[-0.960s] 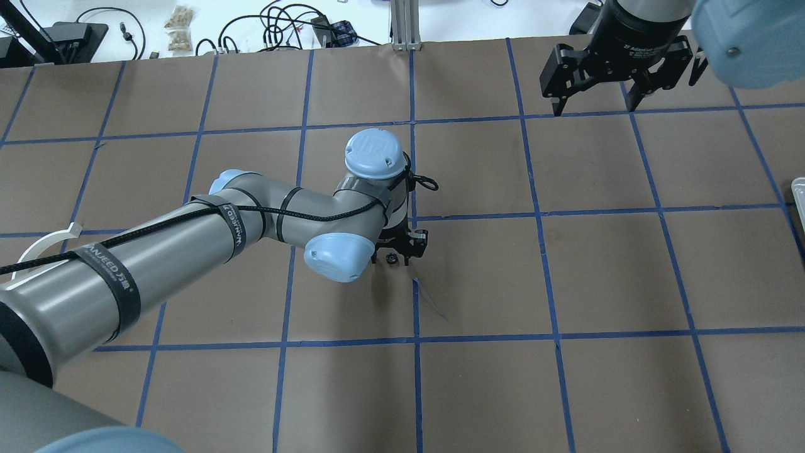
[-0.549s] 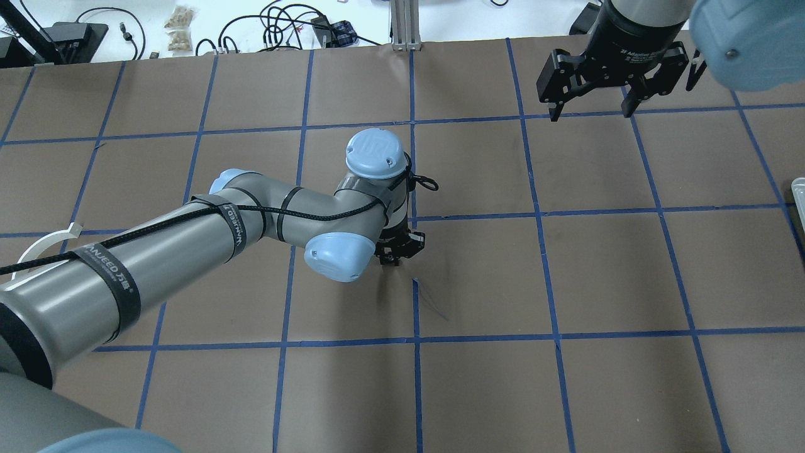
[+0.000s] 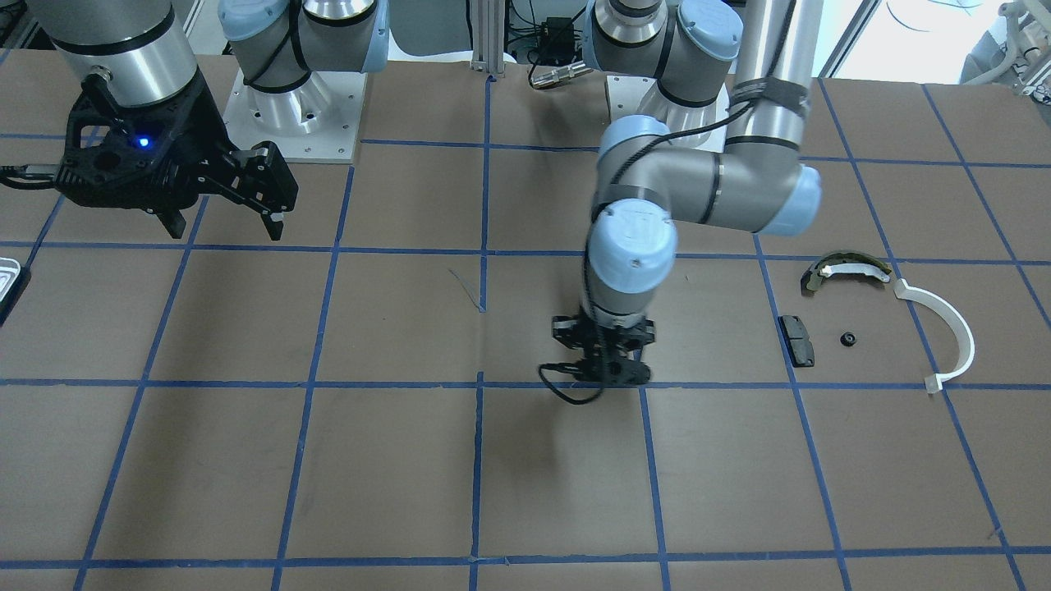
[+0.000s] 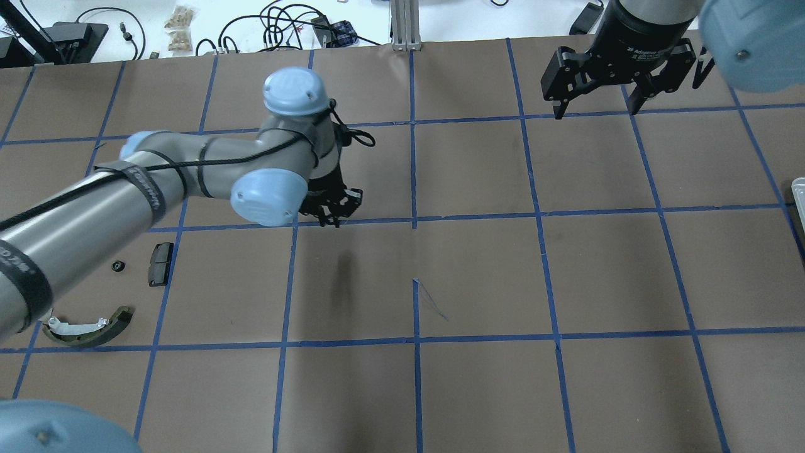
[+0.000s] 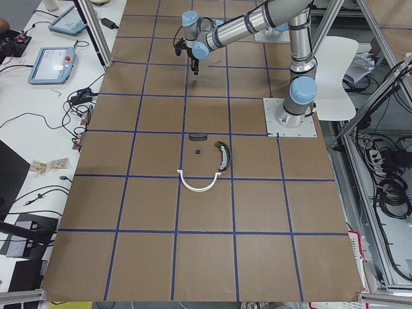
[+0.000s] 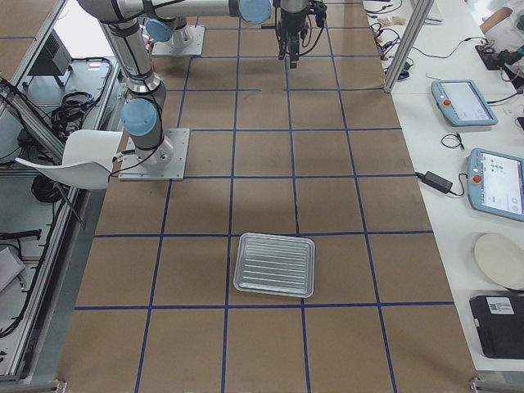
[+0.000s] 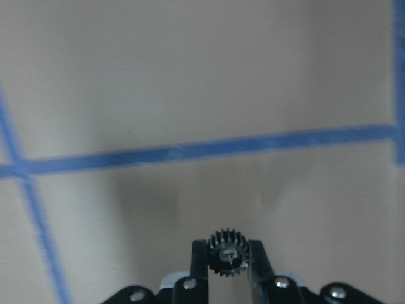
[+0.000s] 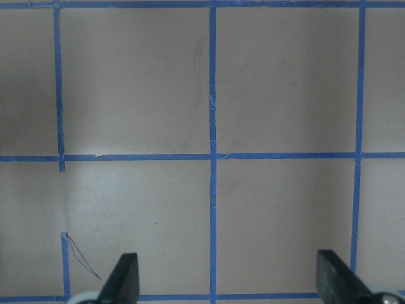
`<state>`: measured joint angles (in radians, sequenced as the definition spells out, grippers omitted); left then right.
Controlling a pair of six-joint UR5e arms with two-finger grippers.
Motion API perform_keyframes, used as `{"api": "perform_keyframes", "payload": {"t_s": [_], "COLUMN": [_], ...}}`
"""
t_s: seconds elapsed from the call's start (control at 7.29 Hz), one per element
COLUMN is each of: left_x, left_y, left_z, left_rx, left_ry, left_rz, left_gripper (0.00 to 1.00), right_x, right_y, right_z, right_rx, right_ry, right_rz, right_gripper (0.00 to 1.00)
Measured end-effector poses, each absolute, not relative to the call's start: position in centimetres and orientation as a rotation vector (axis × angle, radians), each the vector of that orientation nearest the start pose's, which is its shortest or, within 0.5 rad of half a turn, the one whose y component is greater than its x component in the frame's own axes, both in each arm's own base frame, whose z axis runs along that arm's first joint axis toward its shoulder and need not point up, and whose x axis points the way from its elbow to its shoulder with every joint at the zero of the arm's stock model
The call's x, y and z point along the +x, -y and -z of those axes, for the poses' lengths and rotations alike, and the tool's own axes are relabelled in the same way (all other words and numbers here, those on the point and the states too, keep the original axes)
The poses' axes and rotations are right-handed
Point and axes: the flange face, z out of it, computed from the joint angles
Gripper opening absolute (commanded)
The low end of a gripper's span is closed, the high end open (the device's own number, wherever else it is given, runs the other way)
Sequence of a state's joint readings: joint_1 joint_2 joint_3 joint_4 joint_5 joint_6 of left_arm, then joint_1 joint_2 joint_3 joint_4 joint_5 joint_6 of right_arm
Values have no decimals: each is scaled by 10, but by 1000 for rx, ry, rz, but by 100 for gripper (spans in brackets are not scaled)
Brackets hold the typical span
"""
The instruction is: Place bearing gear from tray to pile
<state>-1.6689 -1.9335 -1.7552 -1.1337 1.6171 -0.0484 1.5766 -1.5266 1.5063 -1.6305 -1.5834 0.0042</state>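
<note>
My left gripper [image 4: 332, 216] is shut on a small black toothed bearing gear [image 7: 228, 253] and holds it above the brown table; it also shows in the front-facing view [image 3: 608, 373]. The pile lies to its left in the overhead view: an olive-and-white shoe [image 4: 88, 326], a black pad [image 4: 160, 255] and a tiny black round piece [image 4: 117, 266]. The white half-ring [image 3: 944, 328] shows in the front-facing view. My right gripper [image 4: 597, 107] is open and empty at the far right. The tray [image 6: 274, 264] is silver, ribbed and empty.
The table is brown paper with a blue tape grid [image 4: 414, 217]. Only a corner of the tray [image 4: 799, 189] shows at the overhead view's right edge. Cables and small items [image 4: 283, 25] lie beyond the far table edge.
My left arm has lifted and swung left and away from the table centre toward the pile, with the gear held between its fingers. The right gripper has barely moved.
</note>
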Motion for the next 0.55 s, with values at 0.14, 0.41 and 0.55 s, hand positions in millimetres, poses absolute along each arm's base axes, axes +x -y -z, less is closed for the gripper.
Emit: {"api": "perform_keyframes", "payload": {"t_s": [0.14,0.41,0.55], "left_x": [-112,41,113], "left_y": [576,578,566], "left_z": [-265,-270,-264], "left_rx": [40,-18,-46], "left_ry": [-3071,-3058,-3072], "left_rz": [-181,-261,-298], "left_gripper": [0,0,0], "right_x": [134,134,134], "right_y": [518,517,517], "right_z": [-503,-504,-503], "right_rx": [2,2,3], "right_ry": [-3152,-3151,-3149], "right_rz": [128,134,130], "right_gripper": [100,100,100]}}
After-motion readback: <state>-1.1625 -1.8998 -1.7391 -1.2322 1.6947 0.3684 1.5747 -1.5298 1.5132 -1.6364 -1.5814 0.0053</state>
